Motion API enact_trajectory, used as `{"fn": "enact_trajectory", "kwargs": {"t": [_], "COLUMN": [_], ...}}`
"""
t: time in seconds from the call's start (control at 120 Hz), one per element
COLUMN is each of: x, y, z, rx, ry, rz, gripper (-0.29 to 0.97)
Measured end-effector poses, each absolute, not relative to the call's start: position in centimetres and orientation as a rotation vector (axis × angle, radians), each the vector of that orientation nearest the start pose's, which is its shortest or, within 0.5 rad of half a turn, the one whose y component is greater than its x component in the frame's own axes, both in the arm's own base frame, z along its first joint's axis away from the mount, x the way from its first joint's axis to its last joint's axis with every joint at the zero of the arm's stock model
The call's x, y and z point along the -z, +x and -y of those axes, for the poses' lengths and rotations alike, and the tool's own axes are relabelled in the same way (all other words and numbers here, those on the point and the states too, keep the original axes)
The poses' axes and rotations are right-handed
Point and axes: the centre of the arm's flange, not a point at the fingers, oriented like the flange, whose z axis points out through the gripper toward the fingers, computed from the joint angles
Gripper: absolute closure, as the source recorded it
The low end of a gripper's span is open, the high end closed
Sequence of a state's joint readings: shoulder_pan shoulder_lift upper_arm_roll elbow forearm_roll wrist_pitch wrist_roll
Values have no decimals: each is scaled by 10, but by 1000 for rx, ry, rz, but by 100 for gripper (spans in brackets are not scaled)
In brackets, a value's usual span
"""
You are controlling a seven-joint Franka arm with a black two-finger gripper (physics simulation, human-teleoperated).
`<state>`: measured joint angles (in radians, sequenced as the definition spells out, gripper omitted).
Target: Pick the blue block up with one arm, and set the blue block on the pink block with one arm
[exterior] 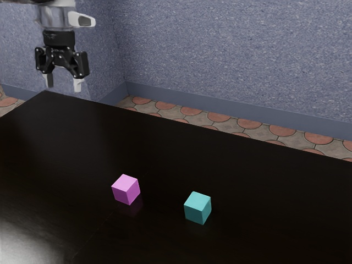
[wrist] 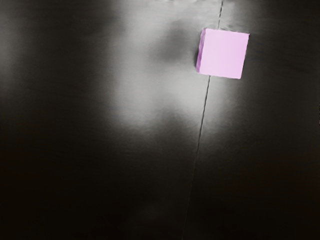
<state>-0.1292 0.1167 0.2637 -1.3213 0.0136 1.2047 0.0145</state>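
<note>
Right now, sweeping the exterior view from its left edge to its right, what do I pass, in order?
gripper, open and raised above the table's far corner → pink block → blue block. Both blocks sit apart on the dark table.

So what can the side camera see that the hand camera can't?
The exterior view brings in the blue block, the arm's open fingers high up and away from both blocks, the wall and the tiled floor. The wrist view brings in a straight-down look at the pink block and a thin seam running past it. Both share the pink block and the dark table.
</note>
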Motion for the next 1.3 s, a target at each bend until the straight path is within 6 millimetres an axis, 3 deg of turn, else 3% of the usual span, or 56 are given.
{"fn": "enact_trajectory", "kwargs": {"t": [0.117, 0.242, 0.367, 0.483, 0.55, 0.767, 0.967, 1.075, 1.233, 1.3], "x": [-658, -670, -676, -671, -654, -572, -514, -493, -464, -453], "y": [568, 579, 586, 593, 594, 597, 595, 590, 587, 584], "z": [-62, -58, -31, 10, 34, 103, 128, 151, 167, 184], "rx": [-73, 102, 193, 219, 184, 102, 128, 145, 149, 147], "ry": [-3094, -3090, -3086, -3086, -3093, -3096, -3094, -3096, -3112, -3113], "rz": [166, 140, 62, -46, -109, -289, -355, -399, -409, -436], "gripper": [2, 2, 2, 2, 2, 2, 2, 2, 2, 2]}}
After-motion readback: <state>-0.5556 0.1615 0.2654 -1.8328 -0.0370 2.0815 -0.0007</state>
